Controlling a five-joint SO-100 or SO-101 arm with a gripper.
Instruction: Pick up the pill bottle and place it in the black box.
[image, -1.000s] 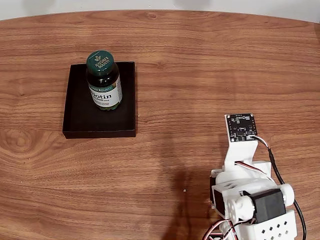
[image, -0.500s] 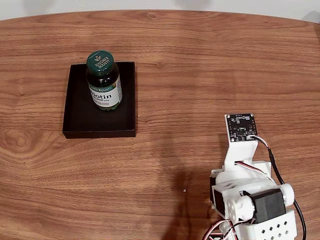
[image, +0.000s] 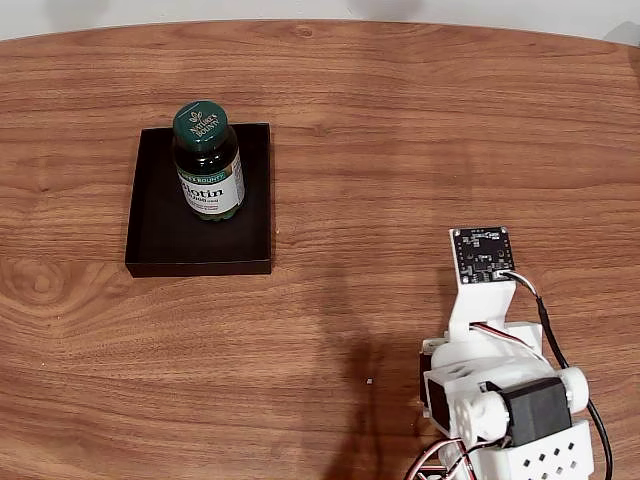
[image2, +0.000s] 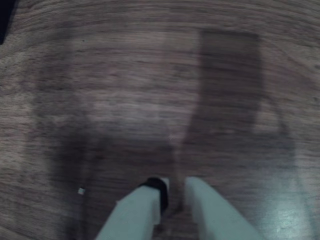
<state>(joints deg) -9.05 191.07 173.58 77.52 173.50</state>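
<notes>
One pill bottle (image: 208, 160) stands upright inside the black box (image: 160, 235), and from where I stand by the fixed view it sits toward the box's far end, about twelve o'clock from the tray's middle, its dark green cap (image: 200, 122) facing up with white lettering on it. Its white and green label (image: 212, 190) faces the near side. The box lies flat on the wooden table (image: 400, 130), at roughly ten o'clock from the arm (image: 495, 400), and well apart from it.

The arm is folded low at the table's near right corner, white printed parts and black motors stacked, with a small black circuit board (image: 482, 254) on top pointing toward twelve o'clock. A dark cable (image: 560, 365) runs down its right side.

In the wrist view the gripper (image2: 175, 189) comes in from six o'clock, hovering over bare wood grain. Its two pale fingers (image2: 137, 212) sit nearly together, a narrow gap between the tips and nothing held between them. A black piece (image2: 159, 190) shows at the tip of the left finger. The picture is blurred, so finer detail is lost. A tiny pale speck (image2: 81, 191) lies on the table at about nine o'clock from the fingertips, and soft shadows fall across the wood beyond them.
</notes>
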